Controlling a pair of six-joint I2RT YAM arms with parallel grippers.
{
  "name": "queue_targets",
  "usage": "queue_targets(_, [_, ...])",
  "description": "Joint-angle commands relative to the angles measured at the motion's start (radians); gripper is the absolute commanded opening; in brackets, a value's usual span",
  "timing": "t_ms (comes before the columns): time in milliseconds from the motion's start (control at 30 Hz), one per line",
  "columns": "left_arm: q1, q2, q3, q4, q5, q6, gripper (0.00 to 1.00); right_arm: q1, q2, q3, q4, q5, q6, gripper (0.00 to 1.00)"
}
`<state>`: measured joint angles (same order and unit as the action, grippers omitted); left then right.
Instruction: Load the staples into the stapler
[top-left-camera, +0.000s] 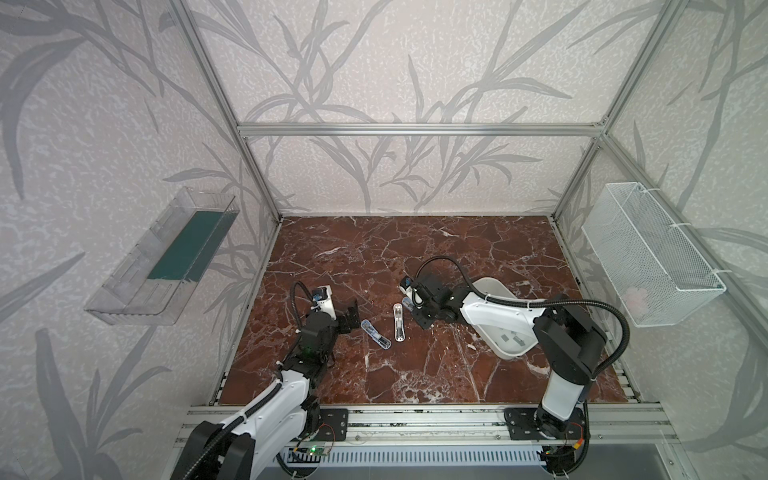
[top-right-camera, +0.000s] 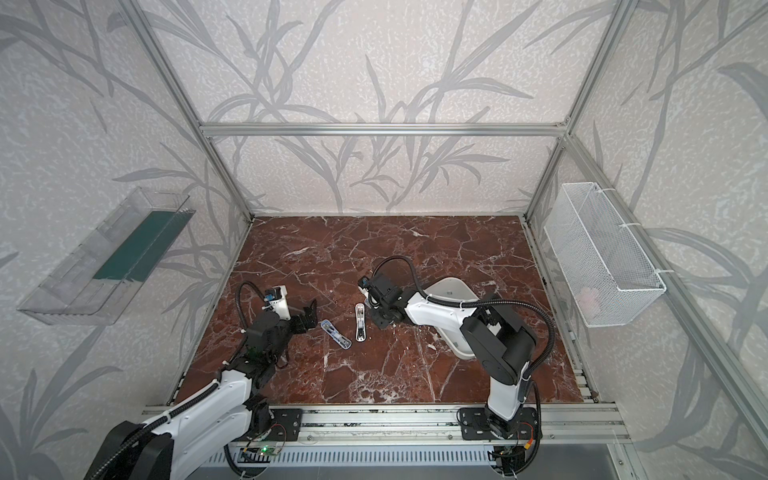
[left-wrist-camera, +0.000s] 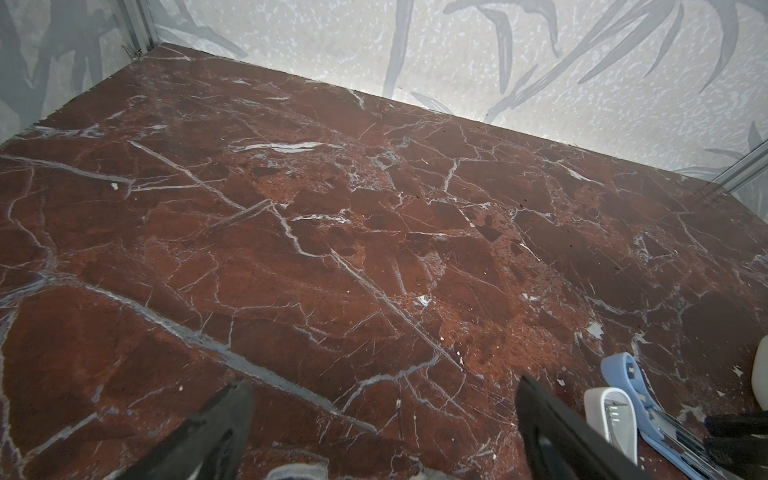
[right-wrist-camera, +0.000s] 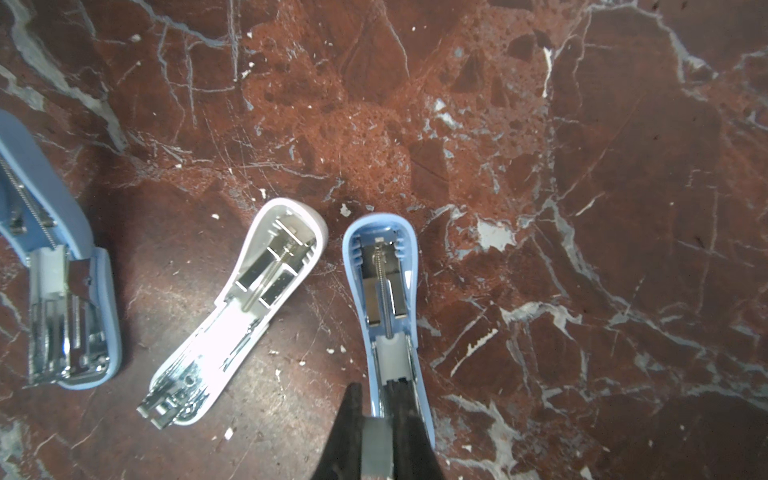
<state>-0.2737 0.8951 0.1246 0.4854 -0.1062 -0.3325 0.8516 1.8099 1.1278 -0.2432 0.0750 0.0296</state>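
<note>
We see the right pincer (right-wrist-camera: 376, 395) closed on a grey staple strip (right-wrist-camera: 376, 442) over the open blue stapler (right-wrist-camera: 380, 270) (a white stapler (right-wrist-camera: 232, 316) lies just beside). More staples (top-left-camera: 519, 341) sit in the white tray (top-left-camera: 494, 286). The left pincer (left-wrist-camera: 382, 384) gapes empty above the bench (left-wrist-camera: 291, 249).

Clear wall bin (top-left-camera: 124, 282); white mesh basket (top-left-camera: 642, 249)

the far half of the table (top-left-camera: 415, 249) is lying open; the left blue stapler (top-left-camera: 376, 333), white stapler (top-left-camera: 398, 323) and right blue stapler (top-left-camera: 408, 305) are crowding the middle; a white tray (top-left-camera: 493, 283) is filling the right.
</note>
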Motion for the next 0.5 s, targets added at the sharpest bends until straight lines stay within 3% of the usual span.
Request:
queue_targets(0, [0.005, -0.004, 0.029, 0.018, 0.002, 0.003, 0.99, 0.000, 0.015, 0.013, -0.001, 0.018, -0.023, 0.07])
queue_targets(467, [0.005, 0.004, 0.030, 0.018, -0.007, 0.003, 0.99, -0.031, 0.037, 0.029, -0.013, -0.018, -0.091, 0.06])
